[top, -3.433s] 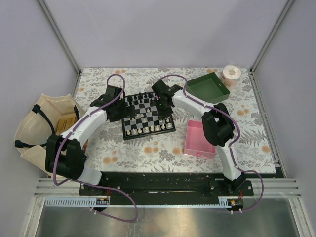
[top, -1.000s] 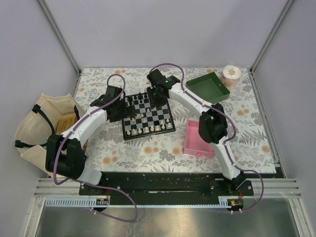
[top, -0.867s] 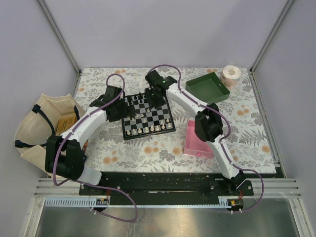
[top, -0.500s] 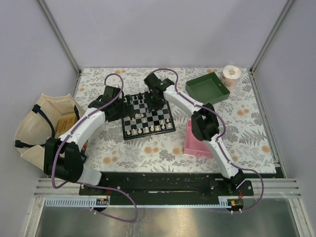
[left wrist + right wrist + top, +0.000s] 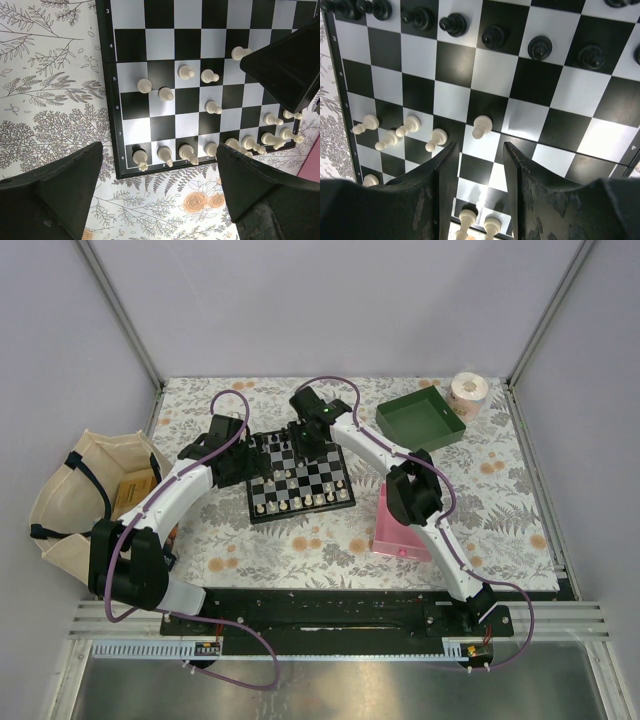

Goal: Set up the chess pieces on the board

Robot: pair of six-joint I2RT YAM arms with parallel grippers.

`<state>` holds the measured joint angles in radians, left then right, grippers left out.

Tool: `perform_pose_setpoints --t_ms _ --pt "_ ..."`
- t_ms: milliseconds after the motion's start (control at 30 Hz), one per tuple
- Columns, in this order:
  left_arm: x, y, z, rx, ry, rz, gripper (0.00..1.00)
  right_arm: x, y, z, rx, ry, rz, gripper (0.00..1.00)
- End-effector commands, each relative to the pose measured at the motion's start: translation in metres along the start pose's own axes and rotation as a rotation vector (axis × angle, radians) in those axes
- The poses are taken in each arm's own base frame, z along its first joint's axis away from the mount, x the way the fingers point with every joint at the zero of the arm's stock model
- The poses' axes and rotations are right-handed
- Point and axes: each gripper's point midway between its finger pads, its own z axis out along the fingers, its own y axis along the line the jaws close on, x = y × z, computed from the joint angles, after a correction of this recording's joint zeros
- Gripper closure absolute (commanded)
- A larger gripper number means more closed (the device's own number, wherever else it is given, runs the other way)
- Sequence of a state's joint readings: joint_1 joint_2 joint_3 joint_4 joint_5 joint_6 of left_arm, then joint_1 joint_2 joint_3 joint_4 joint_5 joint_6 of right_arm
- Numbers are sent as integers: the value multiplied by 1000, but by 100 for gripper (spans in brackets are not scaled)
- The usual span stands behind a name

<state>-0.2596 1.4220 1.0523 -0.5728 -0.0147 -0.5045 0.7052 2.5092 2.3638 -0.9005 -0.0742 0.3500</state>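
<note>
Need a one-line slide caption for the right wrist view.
Right arm's jaws, parted and empty, hover over the board near a cream pawn, black pieces lined beyond.

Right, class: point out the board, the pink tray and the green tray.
board [image 5: 305,480], top view, bare middle squares
pink tray [image 5: 384,528], top view, bare left part
green tray [image 5: 418,420], top view, bare floor

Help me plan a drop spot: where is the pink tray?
In the top view, the pink tray lies just right of the board, partly under the right arm.
</note>
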Motion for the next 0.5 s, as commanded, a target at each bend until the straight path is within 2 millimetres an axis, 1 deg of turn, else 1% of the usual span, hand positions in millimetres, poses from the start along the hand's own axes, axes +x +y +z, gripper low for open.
perform_pose_setpoints --t_ms 0,100,200,267,467 --pt "-17 -5 -6 24 -62 -5 1 -20 24 0 -74 -72 0 50" --pt "-15 -3 -5 17 -56 -9 1 -21 22 3 -72 -76 0 51" --pt "-15 -4 -4 19 -55 -10 1 -16 20 6 -61 -62 2 52" --pt "-16 -5 -5 22 -57 -8 1 -16 21 8 -64 -60 2 55" --pt "-18 -6 -6 26 -58 -6 1 -19 20 10 -52 -72 4 58"
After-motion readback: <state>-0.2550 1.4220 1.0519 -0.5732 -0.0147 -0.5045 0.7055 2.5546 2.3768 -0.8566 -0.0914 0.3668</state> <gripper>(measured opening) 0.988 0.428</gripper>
